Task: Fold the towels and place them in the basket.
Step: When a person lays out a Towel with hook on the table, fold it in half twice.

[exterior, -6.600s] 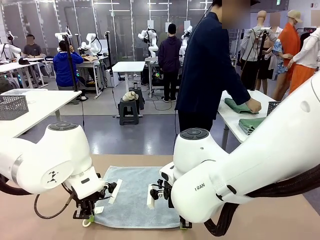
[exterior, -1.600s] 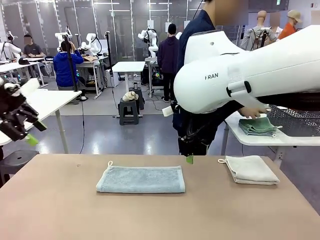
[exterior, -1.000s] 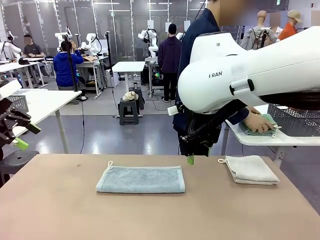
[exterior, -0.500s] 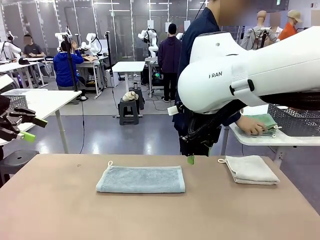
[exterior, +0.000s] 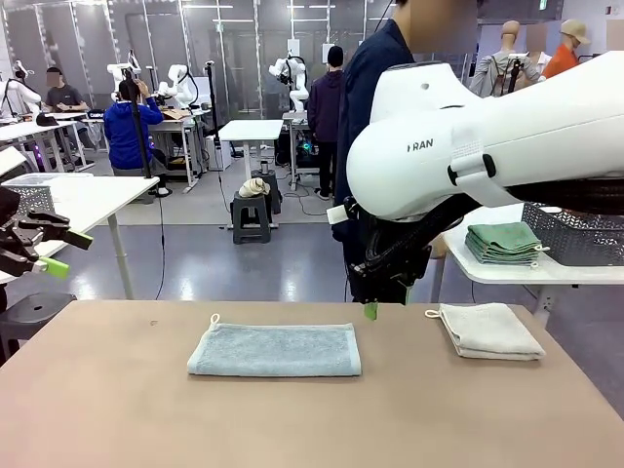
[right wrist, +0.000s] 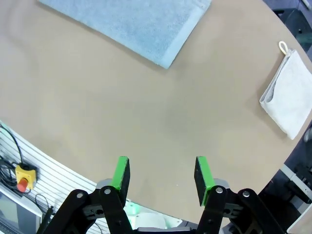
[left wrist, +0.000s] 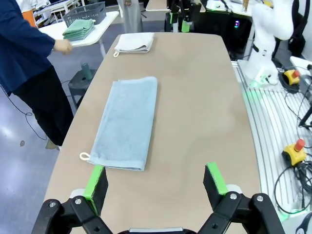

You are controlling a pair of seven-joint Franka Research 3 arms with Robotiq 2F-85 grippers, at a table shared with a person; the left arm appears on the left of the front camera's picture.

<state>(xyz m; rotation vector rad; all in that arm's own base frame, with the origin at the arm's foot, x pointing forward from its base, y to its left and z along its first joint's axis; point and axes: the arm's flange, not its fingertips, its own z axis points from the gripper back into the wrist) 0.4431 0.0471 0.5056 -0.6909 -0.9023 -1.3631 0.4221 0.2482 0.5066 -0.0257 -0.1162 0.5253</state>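
A pale grey-blue towel (exterior: pixel 274 350) lies folded into a long strip at the middle of the brown table. A cream-white towel (exterior: pixel 490 331) lies folded at the far right. The dark grey basket (exterior: pixel 575 234) stands on a white side table beyond the right edge. My left gripper (exterior: pixel 66 253) hangs open in the air off the table's left end. My right gripper (exterior: pixel 370 308) hovers open high above the table, in front and to the right of the blue towel's right end. In the left wrist view, my left gripper (left wrist: pixel 155 183) faces the blue towel (left wrist: pixel 126 122), the white towel (left wrist: pixel 134 42) and the basket (left wrist: pixel 85 10). Below my right gripper (right wrist: pixel 161 175) is bare table, with the blue towel (right wrist: pixel 131 27) and white towel (right wrist: pixel 291 97) farther off.
A stack of folded green towels (exterior: pixel 504 241) lies next to the basket on the side table. A person in a dark top (exterior: pixel 375 117) stands at the far edge. A paler mesh basket (exterior: pixel 24 205) sits on another table at the left.
The person's hand has left the green stack but is still beside it. My left gripper has tilted and risen a lot. The right arm has risen too, and both towels now lie folded.
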